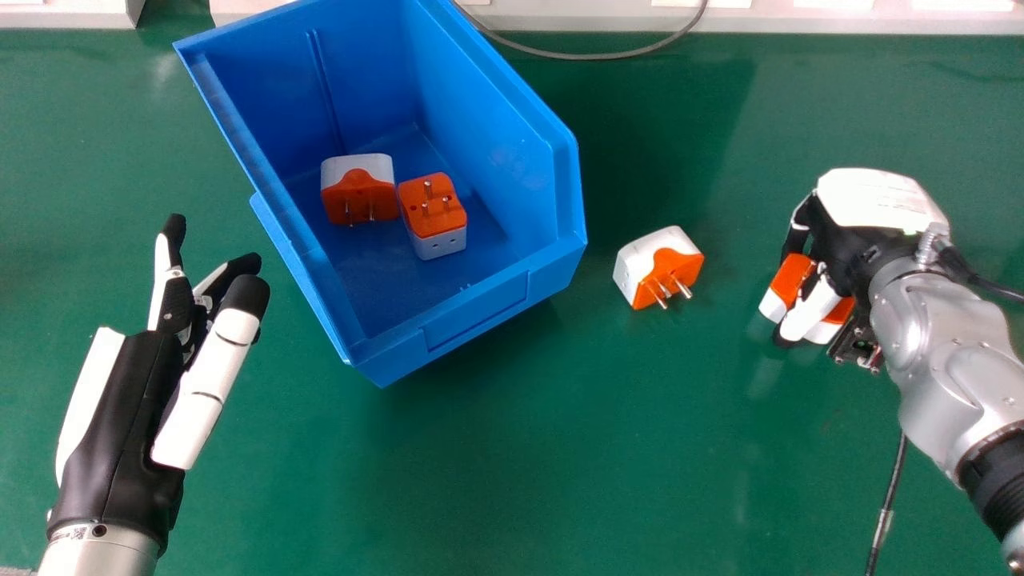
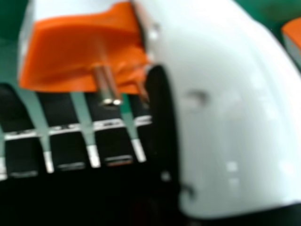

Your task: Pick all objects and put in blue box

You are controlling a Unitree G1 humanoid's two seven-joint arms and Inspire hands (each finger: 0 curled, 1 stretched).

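Adapter (image 1: 790, 277) lies between the thumb and fingers of the right robot hand (image 1: 848, 252), which grasps it.

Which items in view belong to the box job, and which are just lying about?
Job:
- blue box
- white-and-orange adapters inside it
- loose adapter on the table, right of the box
- held adapter, in the right hand

Lying about:
- grey cable behind the box
- dark cable near the right forearm
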